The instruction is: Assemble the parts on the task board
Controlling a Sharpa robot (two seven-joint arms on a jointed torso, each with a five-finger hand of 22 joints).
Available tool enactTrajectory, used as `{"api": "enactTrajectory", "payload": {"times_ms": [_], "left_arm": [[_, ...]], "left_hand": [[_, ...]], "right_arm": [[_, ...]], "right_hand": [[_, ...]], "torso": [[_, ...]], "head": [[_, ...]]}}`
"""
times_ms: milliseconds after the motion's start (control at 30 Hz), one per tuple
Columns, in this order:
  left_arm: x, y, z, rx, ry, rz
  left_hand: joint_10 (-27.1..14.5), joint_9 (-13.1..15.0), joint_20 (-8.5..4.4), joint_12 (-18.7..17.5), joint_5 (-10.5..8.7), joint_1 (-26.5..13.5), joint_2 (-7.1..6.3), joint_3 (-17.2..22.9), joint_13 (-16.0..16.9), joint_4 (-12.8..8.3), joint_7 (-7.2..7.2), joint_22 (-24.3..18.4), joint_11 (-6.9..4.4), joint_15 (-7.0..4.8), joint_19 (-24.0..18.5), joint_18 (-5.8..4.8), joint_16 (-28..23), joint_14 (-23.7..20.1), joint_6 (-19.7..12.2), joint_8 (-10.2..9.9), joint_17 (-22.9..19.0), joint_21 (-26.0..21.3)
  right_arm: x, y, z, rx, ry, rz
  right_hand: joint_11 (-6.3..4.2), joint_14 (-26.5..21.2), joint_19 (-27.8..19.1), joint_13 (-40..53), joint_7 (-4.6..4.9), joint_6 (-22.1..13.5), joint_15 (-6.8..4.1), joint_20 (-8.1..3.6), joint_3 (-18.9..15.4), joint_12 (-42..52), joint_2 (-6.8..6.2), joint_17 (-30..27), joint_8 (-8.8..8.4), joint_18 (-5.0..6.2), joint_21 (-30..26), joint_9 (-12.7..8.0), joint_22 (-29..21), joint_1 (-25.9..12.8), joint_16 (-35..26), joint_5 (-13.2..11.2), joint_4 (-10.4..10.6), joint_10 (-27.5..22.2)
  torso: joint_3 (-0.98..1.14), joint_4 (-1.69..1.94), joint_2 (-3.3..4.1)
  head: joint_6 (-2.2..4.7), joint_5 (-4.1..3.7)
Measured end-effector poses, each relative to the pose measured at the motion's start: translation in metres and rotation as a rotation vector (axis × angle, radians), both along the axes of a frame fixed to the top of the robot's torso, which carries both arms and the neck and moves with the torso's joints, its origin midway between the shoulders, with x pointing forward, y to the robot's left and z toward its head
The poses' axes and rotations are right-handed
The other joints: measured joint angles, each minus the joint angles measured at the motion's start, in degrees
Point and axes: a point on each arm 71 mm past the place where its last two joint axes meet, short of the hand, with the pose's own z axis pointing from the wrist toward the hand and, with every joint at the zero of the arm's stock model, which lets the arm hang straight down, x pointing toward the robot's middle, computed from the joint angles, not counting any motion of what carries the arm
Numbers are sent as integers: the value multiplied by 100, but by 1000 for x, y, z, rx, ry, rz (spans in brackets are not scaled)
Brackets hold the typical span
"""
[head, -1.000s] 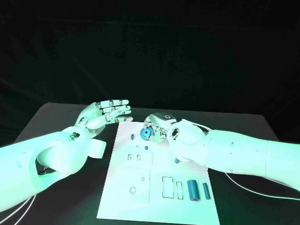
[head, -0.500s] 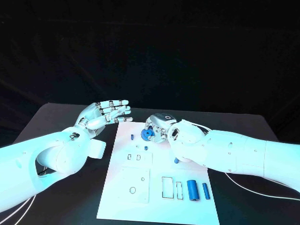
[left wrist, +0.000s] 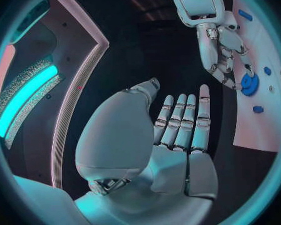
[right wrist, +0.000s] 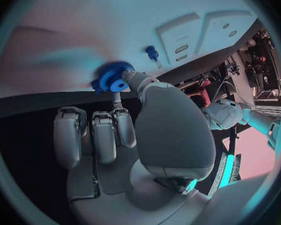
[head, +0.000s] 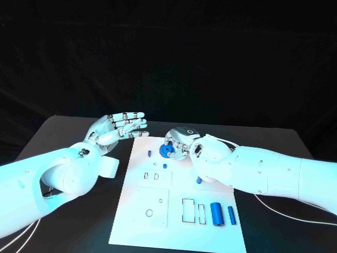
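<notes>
Two white arms reached in over a black table (head: 77,132), with the white board (head: 176,211) lying between them. The right hand (head: 182,142) hovered over the board's far end and pinched a small blue gear (head: 165,151) between thumb and a fingertip, its other fingers curled beside it; in the right wrist view the gear (right wrist: 112,77) sat at the fingertips, just above the board's surface, and whether it touched the board could not be told. The left hand (head: 117,128) was held off the board's far left corner, empty, palm sideways and fingers spread straight (the left wrist view showed the same flat, unloaded palm (left wrist: 178,135)). A short blue peg (head: 148,154) stood on the board just left of the gear, with another small blue piece (head: 164,165) a little nearer the robot. Near the board's near right corner lay a thick blue cylinder (head: 216,213) and a thinner one (head: 231,214), side by side, next to two rectangular outlines (head: 194,210). The step in hand looked like seating the gear at its place on the far end of the board. To do it well, the hand would likely need to keep the gear level, line its centre hole over the seat, lower it straight and gently, and let go only once it sat flat, since a tilted gear could jam or slip from so light a pinch. The nearby peg should be left undisturbed.
</notes>
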Motion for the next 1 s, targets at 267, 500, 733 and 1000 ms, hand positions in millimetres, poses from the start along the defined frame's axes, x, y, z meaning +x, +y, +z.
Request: {"api": "enactTrajectory", "payload": {"times_ms": [267, 500, 733, 1000], "left_arm": [[0, 0, 0, 0, 1, 0], [0, 0, 0, 1, 1, 1], [0, 0, 0, 1, 1, 1], [0, 0, 0, 1, 1, 2]], "left_hand": [[0, 0, 20, 0, 0, 0, 0, 0, 0, 0, 0, 0, 0, -21, -20, 0, 0, -21, 0, 0, 6, 0], [0, 0, 20, 0, 0, 0, 0, 0, 0, 0, 0, 0, 0, -21, -20, 0, 0, -21, 0, 0, 6, 0], [0, 0, 20, 0, 0, 0, 0, 0, 0, 0, 0, 1, 0, -21, -20, 0, 0, -21, 0, 0, 6, 0], [0, 0, 20, 0, 0, 0, 0, 0, 0, 0, 0, -7, 0, 1, -20, 0, 0, -42, 0, 0, 6, 0]], "right_arm": [[1, -1, -3, 10, 21, -10], [1, -3, -4, 15, 46, -16], [2, -5, -5, 14, 66, -20], [1, -12, -6, 26, 74, -24]], "right_hand": [[160, -2, -39, -1, 168, -552, 144, 162, -874, -120, 0, -1, -607, 0, -38, -302, 0, -333, 0, 27, 303, -163], [161, -2, -39, -1, 166, -444, 144, 162, -1239, -120, 133, -1, -652, 1, -38, -331, 4, -271, 0, 27, 524, -162], [129, -2, -39, -2, 134, -310, 144, 162, -1264, -73, 208, -1, -652, 0, -38, -331, 4, -241, 0, 26, 549, -130], [108, -2, -25, -2, 107, -202, 143, 148, -1223, -44, 254, -1, -595, 0, -38, -331, 3, -241, 0, 26, 589, -90]], "torso": [[0, 2, 1], [-1, 2, 1], [-1, 2, 1], [1, 2, 1]], "head": [[10, -8], [0, -10], [-1, -10], [7, -9]]}}
